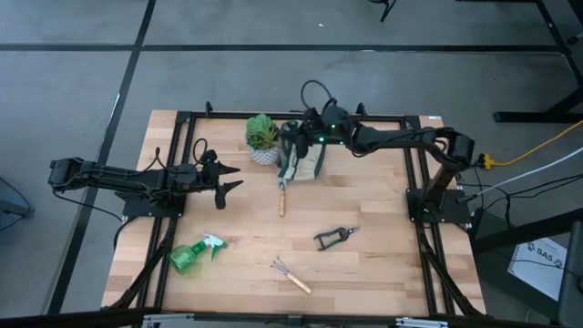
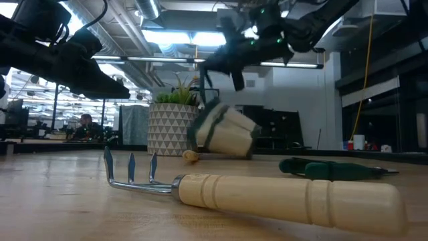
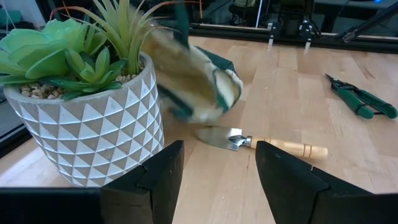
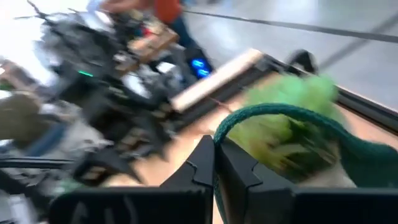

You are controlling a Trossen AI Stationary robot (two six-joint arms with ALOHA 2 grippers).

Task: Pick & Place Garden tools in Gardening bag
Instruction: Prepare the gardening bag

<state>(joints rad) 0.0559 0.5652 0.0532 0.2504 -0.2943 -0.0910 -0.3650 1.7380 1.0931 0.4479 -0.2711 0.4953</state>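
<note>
Right hand (image 1: pixel 293 137) clamped on green handle loop (image 4: pixel 280 115) of gardening bag (image 1: pixel 303 162); bag tilted, beside plant pot (image 1: pixel 264 153). Trowel (image 1: pixel 281 196) just below bag on counter (image 1: pixel 383 264). Left hand (image 1: pixel 228 178) open, hovering near pot.

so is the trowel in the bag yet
No, the trowel lies flat on the table just in front of the tilted bag, outside it.
</note>
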